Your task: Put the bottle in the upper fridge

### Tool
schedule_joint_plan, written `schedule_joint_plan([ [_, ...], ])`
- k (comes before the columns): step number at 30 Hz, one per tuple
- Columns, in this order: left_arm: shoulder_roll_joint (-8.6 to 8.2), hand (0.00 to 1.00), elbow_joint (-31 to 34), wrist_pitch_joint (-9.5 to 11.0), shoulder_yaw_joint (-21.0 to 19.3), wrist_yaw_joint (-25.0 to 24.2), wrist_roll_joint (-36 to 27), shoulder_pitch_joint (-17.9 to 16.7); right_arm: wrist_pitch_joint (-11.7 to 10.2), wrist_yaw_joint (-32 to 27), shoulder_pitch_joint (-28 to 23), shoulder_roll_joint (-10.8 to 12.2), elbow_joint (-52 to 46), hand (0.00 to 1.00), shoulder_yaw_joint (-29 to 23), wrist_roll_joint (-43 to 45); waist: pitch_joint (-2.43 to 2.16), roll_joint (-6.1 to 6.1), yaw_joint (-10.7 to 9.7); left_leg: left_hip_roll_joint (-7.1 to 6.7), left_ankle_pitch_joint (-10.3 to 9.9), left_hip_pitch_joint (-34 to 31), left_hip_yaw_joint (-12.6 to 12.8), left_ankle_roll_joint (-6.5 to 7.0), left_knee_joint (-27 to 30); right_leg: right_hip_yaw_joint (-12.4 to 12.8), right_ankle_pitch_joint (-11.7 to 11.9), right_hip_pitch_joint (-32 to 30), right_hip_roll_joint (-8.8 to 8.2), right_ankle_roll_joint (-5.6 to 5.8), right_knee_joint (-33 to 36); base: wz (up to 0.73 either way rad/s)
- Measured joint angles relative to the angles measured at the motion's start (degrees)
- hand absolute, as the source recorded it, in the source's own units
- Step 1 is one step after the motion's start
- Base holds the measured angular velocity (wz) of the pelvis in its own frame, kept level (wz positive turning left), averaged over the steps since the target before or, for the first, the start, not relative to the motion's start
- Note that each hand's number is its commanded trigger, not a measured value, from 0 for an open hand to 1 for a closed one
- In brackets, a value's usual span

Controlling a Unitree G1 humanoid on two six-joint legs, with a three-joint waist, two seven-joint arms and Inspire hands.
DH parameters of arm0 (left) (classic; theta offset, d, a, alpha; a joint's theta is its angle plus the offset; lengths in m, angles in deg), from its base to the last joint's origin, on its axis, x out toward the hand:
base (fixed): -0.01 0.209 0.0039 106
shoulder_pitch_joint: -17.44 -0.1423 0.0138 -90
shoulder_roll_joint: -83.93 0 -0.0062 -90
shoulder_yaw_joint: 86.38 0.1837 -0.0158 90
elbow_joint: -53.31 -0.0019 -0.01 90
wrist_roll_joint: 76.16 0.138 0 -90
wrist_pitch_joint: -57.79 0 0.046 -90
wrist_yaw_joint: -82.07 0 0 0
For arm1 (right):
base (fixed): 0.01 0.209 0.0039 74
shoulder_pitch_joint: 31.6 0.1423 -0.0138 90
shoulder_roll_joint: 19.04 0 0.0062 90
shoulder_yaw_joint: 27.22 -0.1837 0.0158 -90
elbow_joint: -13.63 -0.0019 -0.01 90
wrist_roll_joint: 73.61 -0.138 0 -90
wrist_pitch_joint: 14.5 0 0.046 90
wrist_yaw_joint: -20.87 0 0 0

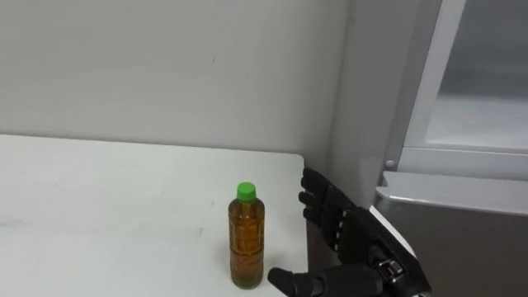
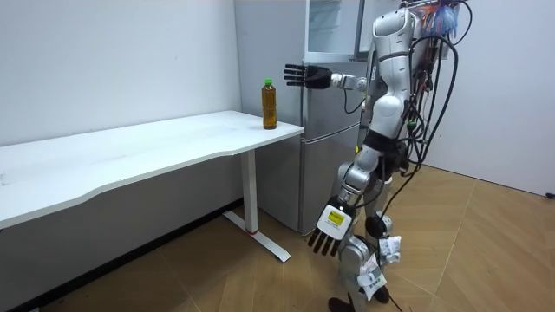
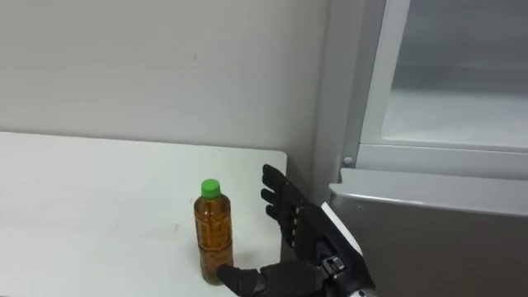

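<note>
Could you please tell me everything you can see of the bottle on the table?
The bottle is clear plastic with a green screw cap, filled nearly to the neck with amber liquid. It stands upright, cap on, near the corner of the white table by the fridge. The open right hand is beside it, thumb near its base; I cannot tell whether they touch.

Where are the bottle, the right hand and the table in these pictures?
bottle point(image 1: 246, 247): left eye view, on its amber body.
right hand point(image 1: 351, 239): left eye view, on its middle, below the fingers.
table point(image 1: 99, 198): left eye view, on its bare white top.
</note>
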Motion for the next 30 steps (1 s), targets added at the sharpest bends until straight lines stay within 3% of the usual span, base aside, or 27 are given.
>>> schedule_joint_plan([
  [9, 0.03, 0.00, 0.44, -0.03, 0.12, 1.08, 1.04, 0.07, -0.46, -3.48, 2.50, -0.13, 4.52, 0.00, 1.59, 0.50, 0.08, -0.95, 0.20, -0.81, 0.06, -1.04, -1.34, 0.11, 0.95, -1.43, -0.23, -0.17, -0.50, 0.32, -0.08, 0.08],
  [13, 0.01, 0.00, 0.62, -0.07, 0.64, 1.35, 1.05, 0.02, -0.49, -6.91, 5.27, 0.87, 6.54, 0.00, 2.38, 0.95, 0.11, -0.91, 0.53, -0.85, 0.11, -1.42, -2.47, 0.21, 1.04, -2.30, -0.35, -0.11, -0.75, 0.53, -0.05, 0.14],
  [17, -0.42, 0.00, 0.57, -0.10, 0.82, 2.49, 1.11, -0.07, -2.41, -9.95, 7.05, 1.40, 10.17, 0.00, 3.51, 2.08, 0.39, -0.53, 1.47, -0.87, 0.13, -1.03, -3.04, 0.24, 1.03, -2.93, -0.35, 0.42, -0.79, 0.54, 0.03, 0.07],
  [22, -1.33, 0.00, 0.60, -0.16, 1.11, 3.93, 1.99, -0.12, -2.50, -13.05, 8.21, 1.66, 13.83, 0.00, 4.51, 3.10, 0.73, -0.29, 1.62, -1.11, 0.28, -1.33, -4.18, 0.48, 1.01, -4.10, -0.41, 0.62, -1.12, 0.63, 0.00, 0.11],
  [30, -1.42, 0.00, 0.51, -0.84, 1.27, 3.91, 5.54, 0.09, -2.90, -17.18, 8.78, 1.96, 16.09, 0.00, 4.60, 6.18, 0.66, -0.36, 3.13, -1.16, 0.33, -1.98, -4.75, 0.50, 1.08, -4.64, -0.43, 0.25, -1.18, 0.66, 0.09, 0.03],
])
